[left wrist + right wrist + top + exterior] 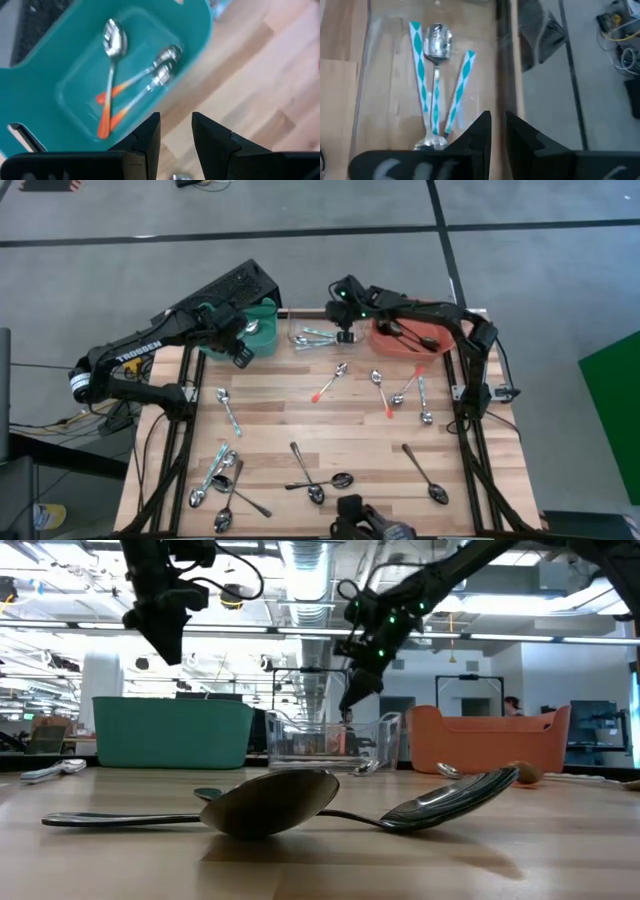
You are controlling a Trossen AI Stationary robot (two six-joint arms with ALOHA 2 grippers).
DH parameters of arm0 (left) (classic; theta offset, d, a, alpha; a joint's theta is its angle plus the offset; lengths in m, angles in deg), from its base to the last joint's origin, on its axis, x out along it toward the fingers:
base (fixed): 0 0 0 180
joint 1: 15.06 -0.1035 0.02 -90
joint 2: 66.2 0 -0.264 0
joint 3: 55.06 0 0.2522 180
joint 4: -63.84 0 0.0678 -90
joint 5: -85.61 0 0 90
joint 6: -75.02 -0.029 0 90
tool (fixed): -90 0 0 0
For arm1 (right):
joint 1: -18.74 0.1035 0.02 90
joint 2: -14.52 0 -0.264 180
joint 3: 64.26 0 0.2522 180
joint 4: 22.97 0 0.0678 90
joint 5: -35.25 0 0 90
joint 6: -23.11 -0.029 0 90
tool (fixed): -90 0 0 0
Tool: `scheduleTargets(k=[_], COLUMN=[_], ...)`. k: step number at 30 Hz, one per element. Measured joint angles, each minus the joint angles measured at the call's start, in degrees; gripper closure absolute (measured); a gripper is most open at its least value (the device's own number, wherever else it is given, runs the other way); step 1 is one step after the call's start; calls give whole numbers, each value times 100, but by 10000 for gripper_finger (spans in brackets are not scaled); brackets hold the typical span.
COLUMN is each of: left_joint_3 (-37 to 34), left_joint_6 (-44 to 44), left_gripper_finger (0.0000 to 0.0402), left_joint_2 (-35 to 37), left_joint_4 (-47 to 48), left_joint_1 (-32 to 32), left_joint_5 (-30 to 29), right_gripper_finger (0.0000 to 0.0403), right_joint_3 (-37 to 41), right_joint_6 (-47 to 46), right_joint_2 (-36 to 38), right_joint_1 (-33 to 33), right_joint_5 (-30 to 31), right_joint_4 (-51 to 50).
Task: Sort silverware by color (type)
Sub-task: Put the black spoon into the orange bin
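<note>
My left gripper (241, 356) hangs open and empty over the near rim of the teal bin (262, 330); in the left wrist view (176, 131) the bin holds three orange-handled spoons (116, 95). My right gripper (345, 335) hangs above the clear bin (312, 338), its fingers a narrow gap apart and empty (497, 125). Three teal-and-white-handled spoons (436, 85) lie on that bin's floor. Dark-handled spoons (408, 333) lie in the orange bin (385, 340). Several more spoons lie flat on the wooden table (350, 425).
On the table lie orange-handled spoons (328, 383) (383, 393), teal-handled spoons (424, 400) (229, 410) (210, 475) and dark-handled spoons (306, 471) (426, 474) (236, 496). The three bins stand in a row along the far edge. A dark object (365, 520) sits at the near edge.
</note>
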Motion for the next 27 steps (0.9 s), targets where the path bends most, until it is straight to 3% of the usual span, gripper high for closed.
scheduleTargets(k=[7, 11, 16, 27], left_joint_3=[0, 0, 0, 0], left_joint_6=[-28, 32, 903, 2715], left_gripper_finger=[301, 301, 301, 301], left_joint_2=[0, 0, 0, 2], left_joint_4=[761, 955, 1151, 1767], left_joint_1=[439, 888, 1584, 3220], left_joint_5=[504, 643, 1164, 1247], right_gripper_finger=[329, 329, 329, 329], right_joint_3=[-704, -1030, -1526, -1729], right_joint_6=[-81, -664, -1806, -3562], right_joint_2=[126, 297, 647, 1609], right_joint_1=[231, 304, 326, 631], right_joint_5=[775, 1162, 1245, 1373], right_joint_4=[-665, -1086, -1835, -2679])
